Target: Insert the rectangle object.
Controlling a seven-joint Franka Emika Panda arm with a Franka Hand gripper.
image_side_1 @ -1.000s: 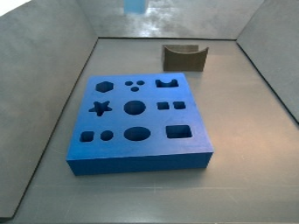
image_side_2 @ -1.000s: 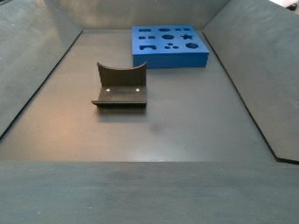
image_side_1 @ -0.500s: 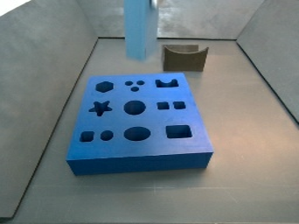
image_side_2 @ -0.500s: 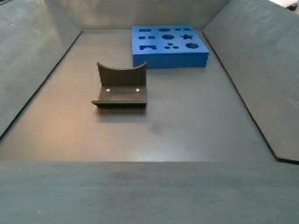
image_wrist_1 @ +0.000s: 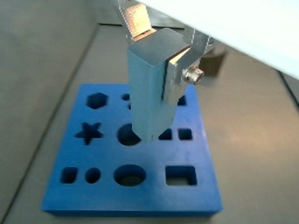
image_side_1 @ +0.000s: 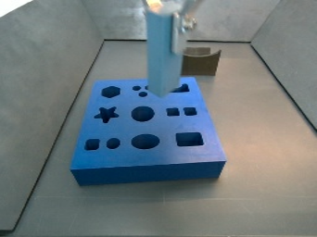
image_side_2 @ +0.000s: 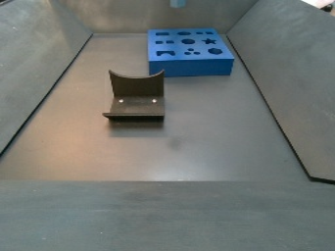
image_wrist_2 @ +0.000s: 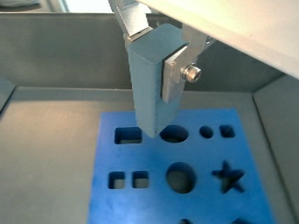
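Observation:
My gripper (image_side_1: 175, 16) is shut on the rectangle object (image_side_1: 165, 51), a long pale-blue bar that hangs upright from it. Both wrist views show the bar (image_wrist_1: 151, 96) (image_wrist_2: 153, 87) clamped between the silver fingers (image_wrist_1: 180, 72) (image_wrist_2: 177, 72). The bar's lower end is over the back half of the deep-blue board (image_side_1: 118, 171), near its middle round hole (image_wrist_2: 173, 134) and a rectangular hole (image_wrist_2: 126, 136). I cannot tell whether it touches the board. In a side view the board (image_side_2: 222, 67) lies far back, with only a sliver of the bar (image_side_2: 178, 4) at the frame's edge.
A dark olive block with a curved notch (image_side_1: 205, 63) stands behind the board and shows close up in a side view (image_side_2: 135, 98). Grey walls (image_side_1: 62, 102) slope up around the floor. The board also has star, hexagon and oval holes.
The gripper has come down with the bar and moved from behind the board to over its back half. The board and the olive block have not moved.

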